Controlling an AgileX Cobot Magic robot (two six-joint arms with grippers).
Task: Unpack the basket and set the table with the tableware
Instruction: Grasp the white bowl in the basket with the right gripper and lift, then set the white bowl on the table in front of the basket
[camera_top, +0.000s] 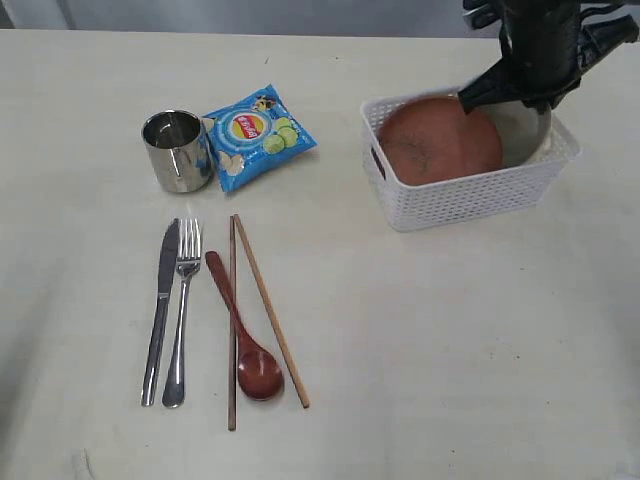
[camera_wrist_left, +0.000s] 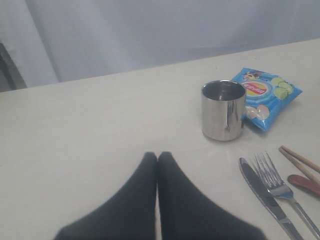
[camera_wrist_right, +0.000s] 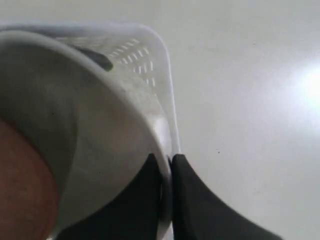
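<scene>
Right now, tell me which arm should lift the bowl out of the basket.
Right. The right gripper pinches the rim of the bowl inside the basket; the left gripper sits shut well away from the cup.

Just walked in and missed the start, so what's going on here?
The right gripper is down in the basket, shut on the rim of the bowl, which sits there with the plate. The knife, fork, spoon, chopsticks and cup are already laid out on the table. The left gripper is shut and empty well away from the cup.
</scene>
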